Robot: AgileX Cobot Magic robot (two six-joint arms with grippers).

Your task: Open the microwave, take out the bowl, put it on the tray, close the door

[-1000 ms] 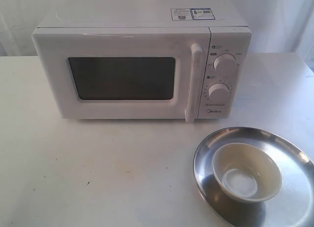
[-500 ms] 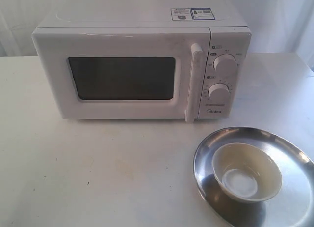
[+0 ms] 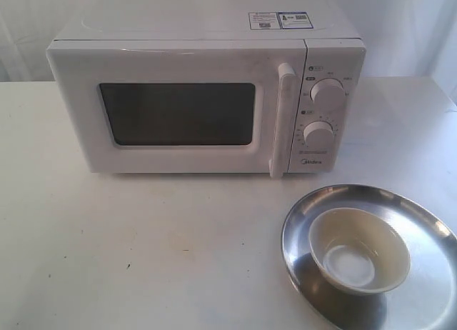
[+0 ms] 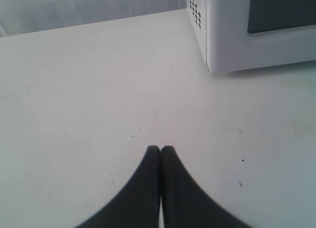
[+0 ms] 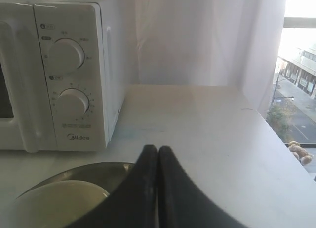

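cut off: tray [image 3: 421,216] rim running out of the exterior view
bowl [image 3: 359,250]: sitting in tray, on surface [image 3: 143,251] in front of microwave [image 3: 207,30]
door [image 3: 178,66]: sitting shut
left fingers [image 4: 150,173]: pressing together over bare surface
right fingers [image 5: 145,178]: pressing together, partly hiding bowl
change: nothing moving since earlier frames
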